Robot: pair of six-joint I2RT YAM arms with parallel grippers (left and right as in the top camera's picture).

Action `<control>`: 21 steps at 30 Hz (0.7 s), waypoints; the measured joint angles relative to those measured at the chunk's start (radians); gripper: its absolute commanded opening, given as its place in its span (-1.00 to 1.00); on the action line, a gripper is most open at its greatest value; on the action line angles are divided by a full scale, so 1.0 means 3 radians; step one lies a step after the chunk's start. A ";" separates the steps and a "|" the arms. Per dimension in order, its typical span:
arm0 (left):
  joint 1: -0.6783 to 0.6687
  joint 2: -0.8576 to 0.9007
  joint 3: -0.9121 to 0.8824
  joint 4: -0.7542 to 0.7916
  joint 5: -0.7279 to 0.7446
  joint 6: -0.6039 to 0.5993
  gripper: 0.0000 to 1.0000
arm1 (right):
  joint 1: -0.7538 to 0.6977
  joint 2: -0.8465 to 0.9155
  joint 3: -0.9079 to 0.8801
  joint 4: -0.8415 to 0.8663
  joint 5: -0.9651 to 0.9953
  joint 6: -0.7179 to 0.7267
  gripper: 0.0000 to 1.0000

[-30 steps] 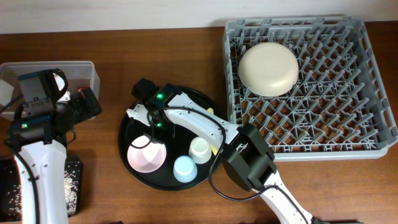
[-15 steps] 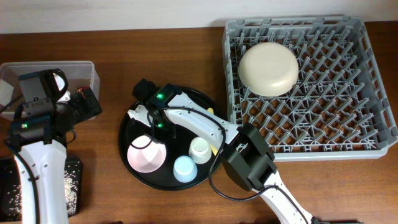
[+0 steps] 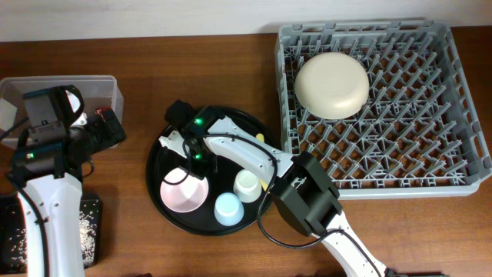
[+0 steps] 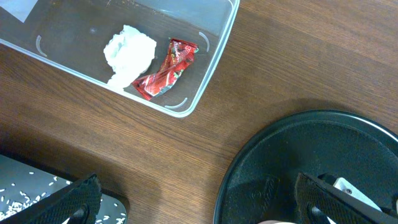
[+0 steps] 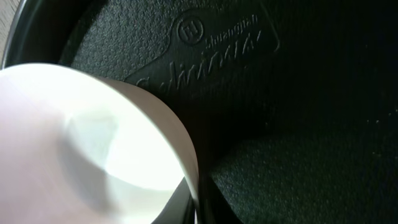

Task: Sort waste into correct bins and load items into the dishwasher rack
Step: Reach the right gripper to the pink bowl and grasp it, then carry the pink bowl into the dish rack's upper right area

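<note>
The small pink bowl (image 3: 182,193) sits in the round black tray (image 3: 165,154), beside the white cup (image 3: 246,185) and the light blue cup (image 3: 228,208). My right gripper (image 3: 190,163) is shut on the pink bowl's rim (image 5: 93,137), with the rim between its fingers (image 5: 194,208). The cream bowl (image 3: 332,85) lies upside down in the grey dishwasher rack (image 3: 430,154). My left gripper (image 4: 199,205) is open and empty over the wood. The paper wad (image 4: 129,51) and the red wrapper (image 4: 165,76) lie in the clear tub (image 4: 211,68). Pale cutlery (image 3: 266,185) peeks out under the right arm.
The shallow black tray (image 3: 91,223) with rice grains (image 4: 22,198) sits at the front left, partly under my left arm. The clear tub (image 3: 100,83) is at the far left. The round tray's rim (image 4: 249,155) lies close to my left gripper's right finger.
My right gripper has shifted slightly down and right onto the pink bowl's rim, and the bowl has nudged a little. The left arm has not moved.
</note>
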 measured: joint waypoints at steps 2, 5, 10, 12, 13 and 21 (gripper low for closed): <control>0.0000 -0.0001 0.0000 0.0000 -0.0001 0.0000 0.98 | 0.0000 0.0000 0.0001 -0.0003 -0.0022 0.0000 -0.92; 0.0000 0.0000 0.0000 0.0000 -0.0001 0.0000 0.98 | -0.0023 -0.0006 0.0373 -0.0291 -0.0231 0.0051 -0.92; 0.0000 -0.0001 0.0000 -0.0001 -0.0001 0.0000 0.98 | -0.0905 -0.0557 0.1907 -0.1709 0.0118 0.0434 -0.92; 0.0000 0.0000 0.0000 -0.0001 0.0000 0.0000 0.98 | -0.1648 -0.0832 0.2266 -0.1990 0.0571 0.0631 -0.92; 0.0000 -0.0001 0.0000 -0.0001 0.0000 0.0000 0.98 | -0.1970 -0.0941 0.2288 -0.1995 0.0720 0.0718 -0.92; 0.0000 -0.0001 0.0000 -0.0001 0.0000 0.0000 0.98 | -0.4180 -0.1280 0.2196 -0.1995 0.2347 0.1857 -0.92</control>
